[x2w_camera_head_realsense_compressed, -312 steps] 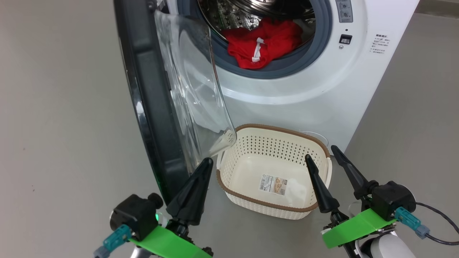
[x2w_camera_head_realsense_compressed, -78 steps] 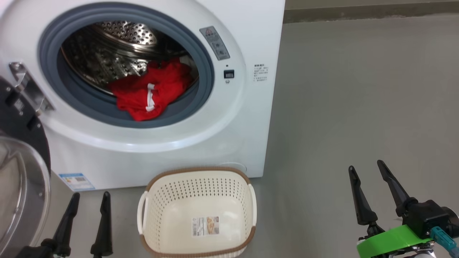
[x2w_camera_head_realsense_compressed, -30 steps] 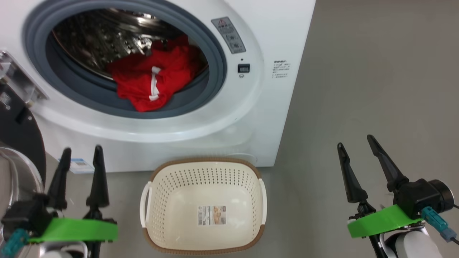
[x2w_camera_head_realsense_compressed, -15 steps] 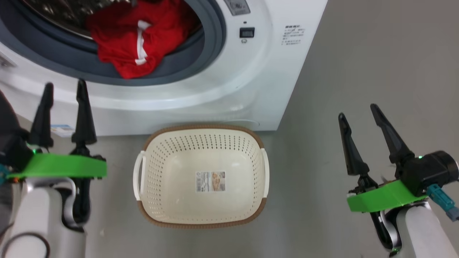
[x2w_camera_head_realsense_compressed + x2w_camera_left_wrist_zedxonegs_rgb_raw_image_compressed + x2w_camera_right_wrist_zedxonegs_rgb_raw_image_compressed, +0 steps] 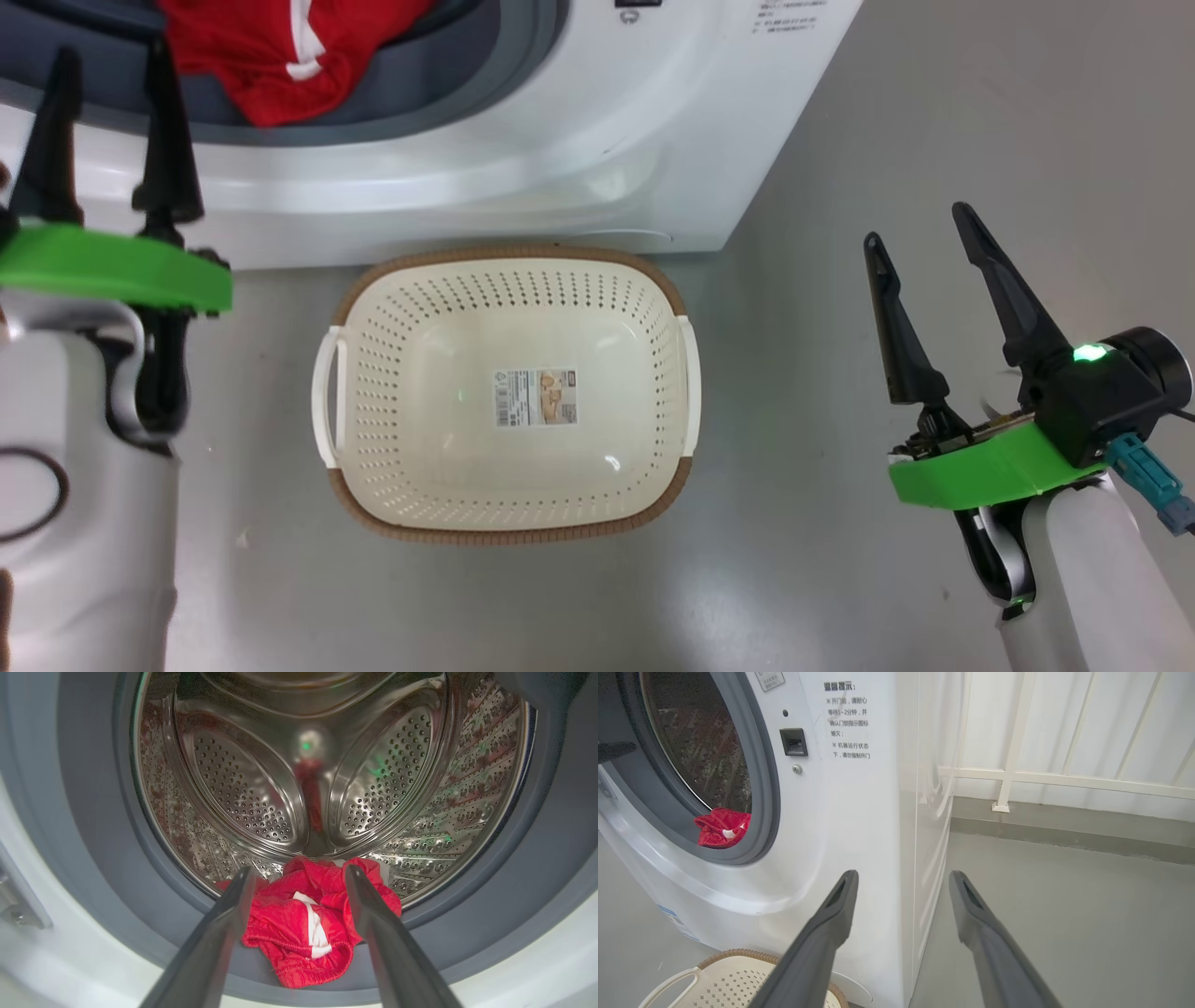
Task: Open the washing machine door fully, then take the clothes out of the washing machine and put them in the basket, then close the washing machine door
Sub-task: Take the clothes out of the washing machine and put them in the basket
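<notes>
Left pincer (image 5: 299, 871), empty with fingers apart, faces the clothes (image 5: 285, 938) draped over the gasket (image 5: 546, 882) lip; a shallow pinch might catch only trim and drop them short of the basket (image 5: 509, 537) on the floor (image 5: 840, 579).

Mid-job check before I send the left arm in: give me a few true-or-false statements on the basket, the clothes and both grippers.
1. The basket holds only its sticker. True.
2. The clothes lie at the front lip of the drum of the washing machine. True.
3. The left gripper is shut on the clothes. False: it is open, holding nothing.
4. The right gripper is open. True.
5. The basket stands to the right of the right gripper. False: it stands between the two grippers, in front of the washing machine.
</notes>
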